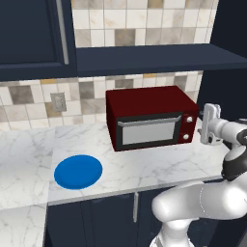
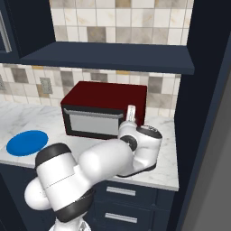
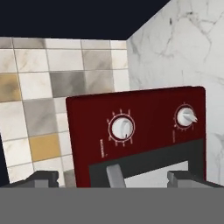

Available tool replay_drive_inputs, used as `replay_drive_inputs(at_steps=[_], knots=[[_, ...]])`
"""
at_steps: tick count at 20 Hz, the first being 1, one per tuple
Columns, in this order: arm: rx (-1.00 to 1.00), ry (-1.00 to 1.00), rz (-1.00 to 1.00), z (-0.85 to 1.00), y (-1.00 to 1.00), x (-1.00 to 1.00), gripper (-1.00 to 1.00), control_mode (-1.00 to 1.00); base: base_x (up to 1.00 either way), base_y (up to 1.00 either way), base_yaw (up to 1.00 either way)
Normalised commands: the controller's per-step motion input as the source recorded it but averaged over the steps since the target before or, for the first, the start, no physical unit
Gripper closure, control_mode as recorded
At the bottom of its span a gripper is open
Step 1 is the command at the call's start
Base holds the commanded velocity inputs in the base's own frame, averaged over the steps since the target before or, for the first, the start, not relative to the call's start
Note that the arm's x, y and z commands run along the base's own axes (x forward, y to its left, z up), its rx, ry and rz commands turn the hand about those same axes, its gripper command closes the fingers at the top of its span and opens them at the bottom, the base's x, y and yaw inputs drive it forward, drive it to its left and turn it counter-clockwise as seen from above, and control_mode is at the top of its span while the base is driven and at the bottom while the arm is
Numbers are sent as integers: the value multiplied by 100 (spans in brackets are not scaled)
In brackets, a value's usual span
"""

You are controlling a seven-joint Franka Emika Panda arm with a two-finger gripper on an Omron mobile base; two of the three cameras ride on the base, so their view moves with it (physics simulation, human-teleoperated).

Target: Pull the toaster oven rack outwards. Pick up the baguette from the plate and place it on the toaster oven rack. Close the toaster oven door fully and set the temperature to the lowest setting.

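A white marble countertop [image 1: 144, 169] runs beneath a mosaic backsplash [image 1: 29, 96] of beige, grey and tan tiles — a grey wall outlet [image 1: 58, 102] sits in it. Dark navy upper cabinets [image 1: 29, 34], an open shelf [image 1: 159, 58] and lower drawers [image 2: 131, 198] frame the counter.

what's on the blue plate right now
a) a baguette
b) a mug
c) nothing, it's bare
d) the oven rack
c: the plate lies bare on the counter, left of the toaster oven, whose door is shut.
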Motion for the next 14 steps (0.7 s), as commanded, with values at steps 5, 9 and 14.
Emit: replay_drive_inputs(at_steps=[5, 9, 14], knots=[[-2, 0, 0, -5, 9, 2, -100, -100, 0, 0, 0], [-3, -1, 0, -8, 11, 4, -100, -100, 0, 0, 0], [-3, 0, 0, -5, 4, 9, -100, -100, 0, 0, 0]])
